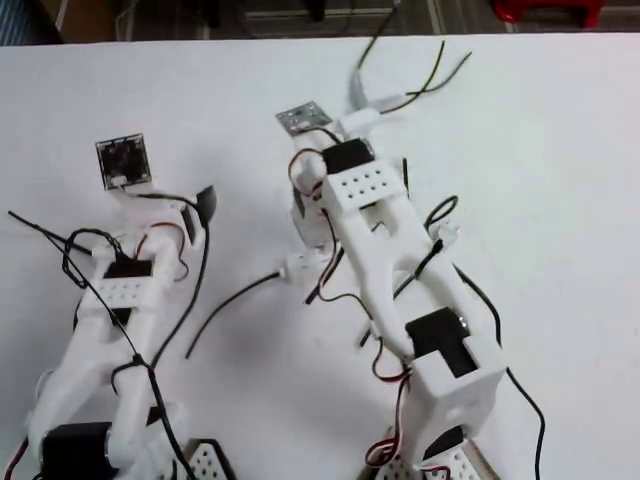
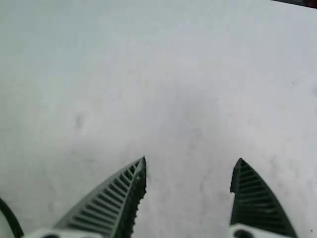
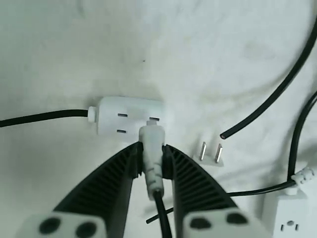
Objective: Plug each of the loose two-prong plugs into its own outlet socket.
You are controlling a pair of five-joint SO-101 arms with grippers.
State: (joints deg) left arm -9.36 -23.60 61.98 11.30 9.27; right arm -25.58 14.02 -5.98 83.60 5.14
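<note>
My right gripper (image 3: 151,148) is shut on a white plug (image 3: 151,144) with a black cord. The plug's front end rests against the face of a white outlet block (image 3: 126,116); its prongs are hidden. A loose two-prong plug (image 3: 210,154) lies just beside the right finger, prongs pointing up. A second white outlet (image 3: 290,218) lies farther out. My left gripper (image 2: 188,173) is open over bare table. From above, the left gripper (image 1: 203,208) sits at the left, and white plug pieces (image 1: 372,103) lie past the right arm's wrist (image 1: 362,185).
Black cords (image 3: 270,96) curl across the white table (image 1: 560,180) around the right arm. One has a cut end (image 3: 223,135) near the loose plug. Another white piece with a black cord (image 1: 298,266) lies between the two arms.
</note>
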